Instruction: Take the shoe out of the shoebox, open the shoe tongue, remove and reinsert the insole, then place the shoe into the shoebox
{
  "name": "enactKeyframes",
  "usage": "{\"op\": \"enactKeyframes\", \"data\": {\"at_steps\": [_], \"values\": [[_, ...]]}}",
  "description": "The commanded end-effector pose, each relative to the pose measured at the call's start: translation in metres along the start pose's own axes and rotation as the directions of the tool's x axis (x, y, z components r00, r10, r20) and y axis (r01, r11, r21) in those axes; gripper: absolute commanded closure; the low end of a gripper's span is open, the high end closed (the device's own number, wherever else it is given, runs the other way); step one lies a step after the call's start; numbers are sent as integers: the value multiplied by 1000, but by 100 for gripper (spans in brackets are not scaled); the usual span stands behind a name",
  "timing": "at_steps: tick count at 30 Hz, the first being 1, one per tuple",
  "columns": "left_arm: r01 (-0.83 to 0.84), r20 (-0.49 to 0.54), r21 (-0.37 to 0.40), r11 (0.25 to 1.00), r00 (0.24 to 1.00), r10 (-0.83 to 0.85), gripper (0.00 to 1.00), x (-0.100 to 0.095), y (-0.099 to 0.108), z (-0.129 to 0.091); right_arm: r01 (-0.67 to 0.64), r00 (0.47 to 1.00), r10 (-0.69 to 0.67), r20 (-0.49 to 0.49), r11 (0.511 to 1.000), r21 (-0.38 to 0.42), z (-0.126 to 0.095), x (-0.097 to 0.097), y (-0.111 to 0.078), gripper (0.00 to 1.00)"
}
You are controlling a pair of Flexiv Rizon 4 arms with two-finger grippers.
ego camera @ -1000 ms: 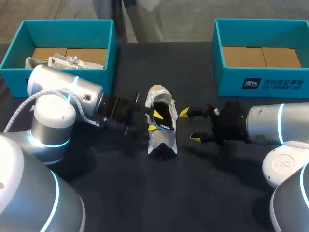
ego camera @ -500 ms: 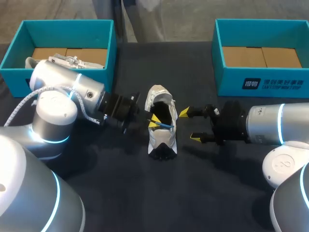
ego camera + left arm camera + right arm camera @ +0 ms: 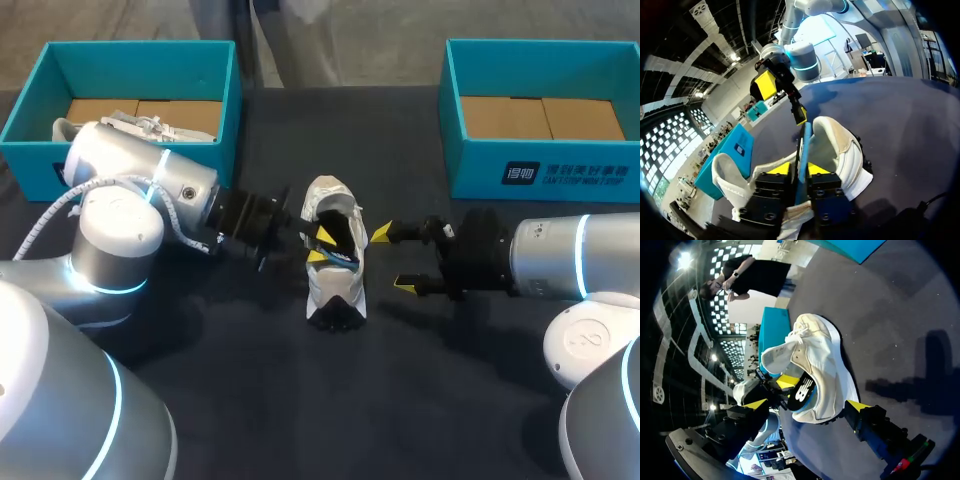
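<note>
Underneath everything: the dark table (image 3: 250,400). Reaching in from its left and right edges: the left arm (image 3: 140,190) and the right arm (image 3: 560,255). At the far left corner, the teal left shoebox (image 3: 225,110), with a second white shoe (image 3: 140,128) lying inside; at the far right corner, the matching right shoebox (image 3: 470,170), no shoe in it. Mid-table, between the two arms and well apart from both boxes: the white shoe (image 3: 335,290), upright on its sole, opening upward. Down in that opening: the left gripper (image 3: 799,168), pinching the blue insole (image 3: 805,140) edge-on between its yellow tips. Just beside the shoe's right flank, not touching: the right gripper (image 3: 392,260), spread wide, holding nothing.

Likely trouble from here:
- No brace on the shoe, so a pull or push on the insole could drag or tip the whole shoe.
- A thin grip on one edge only, so the insole may slip free, or fold and sit creased inside.
</note>
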State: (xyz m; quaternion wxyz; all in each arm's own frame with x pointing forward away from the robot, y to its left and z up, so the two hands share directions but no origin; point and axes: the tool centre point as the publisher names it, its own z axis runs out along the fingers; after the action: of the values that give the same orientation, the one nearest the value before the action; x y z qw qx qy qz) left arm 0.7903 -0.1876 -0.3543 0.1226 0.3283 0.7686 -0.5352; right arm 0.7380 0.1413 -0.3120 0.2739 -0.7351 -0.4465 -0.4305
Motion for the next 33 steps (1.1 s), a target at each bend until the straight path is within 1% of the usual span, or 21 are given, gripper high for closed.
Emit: {"op": "enactKeyframes", "data": {"at_steps": [1, 4, 9, 10, 12, 20, 28, 33], "values": [[-17, 1, 1, 1000, 1000, 17, 69, 3, -10, -2, -1, 1000, 1, 4, 1000, -3, 1, 1, -1, 0], [-32, -4, 14, 999, 999, 32, 69, 2, -17, -1, -1, 1000, 1, 4, 1000, -3, 1, 1, -1, 0], [-42, -16, 27, 999, 999, 43, 77, 1, -22, 1, -1, 1000, 1, 4, 1000, -3, 1, 1, -1, 0], [-43, -20, 28, 999, 999, 43, 82, 2, -22, 2, -1, 1000, 1, 4, 1000, -3, 1, 1, -1, 0], [-39, -27, 34, 999, 999, 40, 100, 3, -20, 4, -1, 1000, 1, 4, 1000, -3, 1, 1, -1, 0], [-26, -51, 30, 999, 998, 28, 100, 5, -10, 6, -1, 1000, 1, 4, 1000, -3, 1, 1, -1, 0], [-17, -67, 2, 1000, 998, 17, 100, 6, 6, 7, -1, 1000, 1, 4, 1000, -3, 1, 1, -1, 0], [-12, -64, -7, 1000, 998, 12, 100, 7, 5, 5, -1, 1000, 1, 4, 1000, -3, 1, 1, -1, 0]]}}
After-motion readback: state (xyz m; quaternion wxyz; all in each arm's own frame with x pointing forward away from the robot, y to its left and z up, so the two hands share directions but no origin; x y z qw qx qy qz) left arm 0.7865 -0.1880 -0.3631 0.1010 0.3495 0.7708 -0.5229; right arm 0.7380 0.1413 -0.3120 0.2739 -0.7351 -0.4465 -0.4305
